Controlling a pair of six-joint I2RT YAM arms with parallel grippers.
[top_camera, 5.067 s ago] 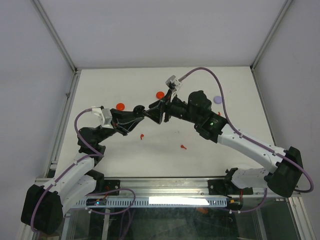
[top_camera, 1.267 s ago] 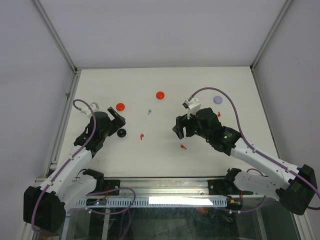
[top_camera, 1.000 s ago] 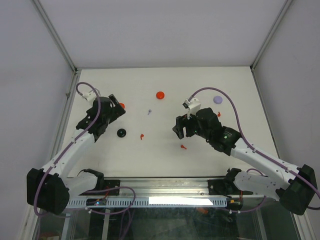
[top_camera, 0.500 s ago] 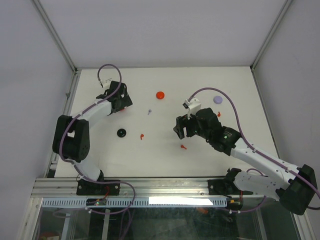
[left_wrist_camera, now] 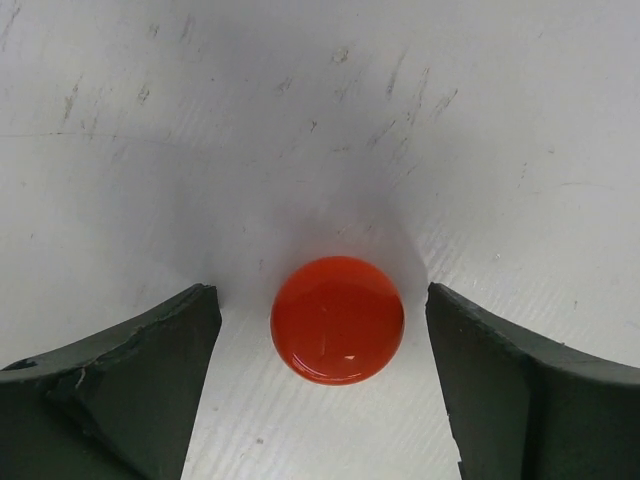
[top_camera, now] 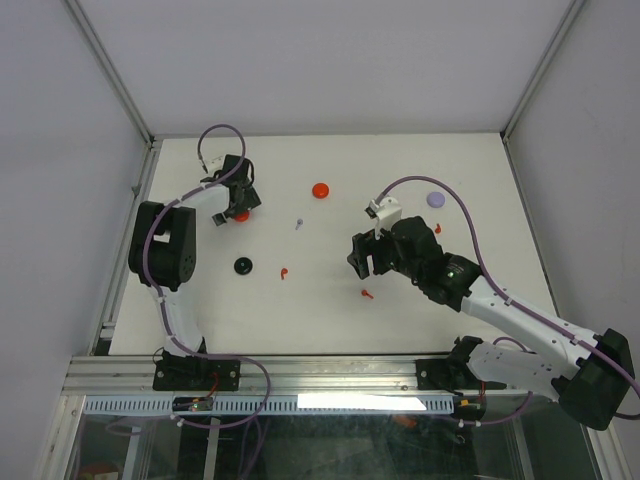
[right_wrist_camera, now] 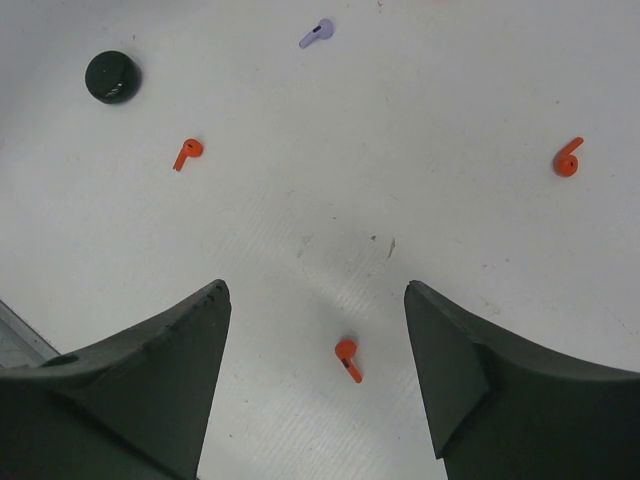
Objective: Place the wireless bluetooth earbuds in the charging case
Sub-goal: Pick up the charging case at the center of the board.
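Red round disc (left_wrist_camera: 337, 320) lies between the left gripper's (left_wrist_camera: 320, 296) open jaws, untouched, we note. Right gripper (right_wrist_camera: 315, 290) hangs open over the surface (right_wrist_camera: 300, 210); we see three red earbuds (right_wrist_camera: 347, 360) and one lavender earbud (right_wrist_camera: 317, 33) lying loose there.

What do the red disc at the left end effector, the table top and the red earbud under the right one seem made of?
Red disc: likely glossy moulded plastic; smooth domed face with small bright highlights.
Table top: matte white, perhaps laminate or painted board; scuffed, finely textured, no glare.
Red earbud: probably plastic, red with a small dark patch; too small to judge finish.
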